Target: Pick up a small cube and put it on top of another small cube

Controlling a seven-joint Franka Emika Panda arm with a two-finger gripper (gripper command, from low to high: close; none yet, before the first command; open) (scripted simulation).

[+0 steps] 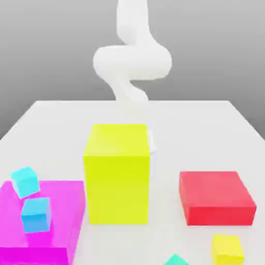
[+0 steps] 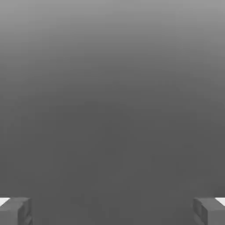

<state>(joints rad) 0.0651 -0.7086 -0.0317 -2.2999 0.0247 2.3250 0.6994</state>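
Note:
Two small light-blue cubes are on the exterior view's left: one point(image 1: 25, 181) tilted at the far edge of a flat magenta slab point(image 1: 64, 207), the other point(image 1: 36, 214) resting on that slab. A small yellow cube point(image 1: 227, 249) lies on the table near the front right. A small teal cube point(image 1: 176, 260) is cut off by the front edge of the picture. My white arm point(image 1: 132, 57) comes down behind a tall yellow block point(image 1: 117, 173). In the hand view my gripper point(image 2: 112, 212) is open, its fingers point(image 2: 15, 211) wide apart with nothing between them.
The tall yellow block stands mid-table, between the arm and the small cubes. A low red slab point(image 1: 216, 196) lies on the exterior view's right. The white table point(image 1: 207, 134) stretches back to a grey background.

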